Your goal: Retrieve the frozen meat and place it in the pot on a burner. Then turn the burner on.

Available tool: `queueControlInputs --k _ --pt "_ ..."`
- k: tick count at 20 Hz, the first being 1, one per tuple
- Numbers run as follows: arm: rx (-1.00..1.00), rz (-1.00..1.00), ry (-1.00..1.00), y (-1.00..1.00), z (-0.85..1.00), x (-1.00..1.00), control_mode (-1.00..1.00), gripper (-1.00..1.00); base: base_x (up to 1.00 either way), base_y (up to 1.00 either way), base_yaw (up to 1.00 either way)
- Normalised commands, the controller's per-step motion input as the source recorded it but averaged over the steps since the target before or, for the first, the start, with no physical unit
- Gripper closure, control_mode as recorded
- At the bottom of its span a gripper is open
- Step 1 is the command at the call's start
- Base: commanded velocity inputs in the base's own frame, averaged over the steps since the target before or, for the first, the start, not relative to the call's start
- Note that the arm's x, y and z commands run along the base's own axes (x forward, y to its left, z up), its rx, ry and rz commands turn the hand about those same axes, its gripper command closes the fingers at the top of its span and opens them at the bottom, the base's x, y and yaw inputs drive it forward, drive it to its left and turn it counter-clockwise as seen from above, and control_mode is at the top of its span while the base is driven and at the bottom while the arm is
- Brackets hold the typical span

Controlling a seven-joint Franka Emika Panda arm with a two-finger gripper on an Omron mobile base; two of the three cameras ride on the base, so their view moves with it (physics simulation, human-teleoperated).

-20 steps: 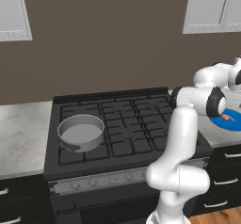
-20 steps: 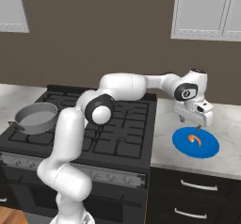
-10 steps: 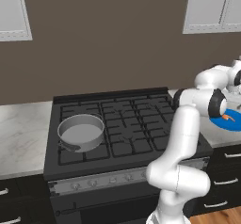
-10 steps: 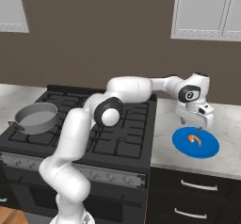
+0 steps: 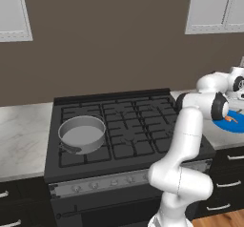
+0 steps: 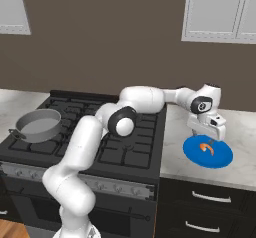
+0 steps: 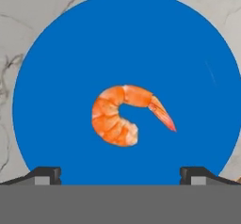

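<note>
Tool (image 7: 120,175) wide above right-tailed shrimp (image 7: 123,115)

Blue round plate (image 6: 220,157) flat on marble counter (image 6: 245,132), at 3 o'clock of black range. White wall cabinets (image 6: 220,12) at 12 o'clock; dark drawers (image 6: 210,217) below.

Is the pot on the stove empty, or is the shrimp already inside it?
Empty. The pot shows only its bare grey bottom, and the shrimp lies on the blue plate on the counter, below the open hand.
</note>
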Motion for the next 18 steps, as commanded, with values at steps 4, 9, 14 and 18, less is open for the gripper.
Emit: queueControlInputs --k 4,9,14,18 --pt "0.00 0.03 0.02 -0.27 -0.24 0.19 -1.00 -1.00 0.00 0.00 0.00" --pt "0.00 0.02 0.00 -0.01 -0.10 0.00 -1.00 -1.00 0.00 0.00 0.00" --pt "0.00 0.00 0.04 0.03 -0.17 0.00 -1.00 -1.00 0.00 0.00 0.00" --pt "0.00 0.00 0.13 0.25 -0.09 0.00 -1.00 -1.00 0.00 0.00 0.00"
